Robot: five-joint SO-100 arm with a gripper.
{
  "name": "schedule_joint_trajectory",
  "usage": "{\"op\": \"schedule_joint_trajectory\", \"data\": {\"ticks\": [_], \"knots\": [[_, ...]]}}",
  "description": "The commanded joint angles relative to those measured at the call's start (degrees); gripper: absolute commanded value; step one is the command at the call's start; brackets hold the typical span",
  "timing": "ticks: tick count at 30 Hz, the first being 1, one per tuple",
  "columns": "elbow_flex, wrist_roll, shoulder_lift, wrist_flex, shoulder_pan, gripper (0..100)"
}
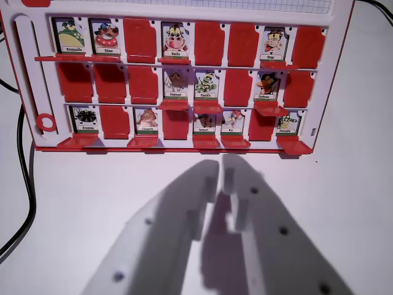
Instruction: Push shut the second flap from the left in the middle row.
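While my gripper (220, 169) hangs in the lower centre of the frame with its two jaws nearly together and holding nothing, the red game board (184, 80) spans the upper half, well apart from it. Counting open flaps by row, I read four picture cards on top, three in the middle and five at the bottom. Middle row, second flap from the left (110, 83), in the upper left, shows plain red.
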Motion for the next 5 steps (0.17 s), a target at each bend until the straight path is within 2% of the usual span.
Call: {"op": "schedule_joint_trajectory", "data": {"ticks": [1, 5], "knots": [[-6.4, 0.2, 1.7, -2.4, -0.2, 0], [-6.7, 0.3, 1.1, -2.8, -0.4, 0]]}}
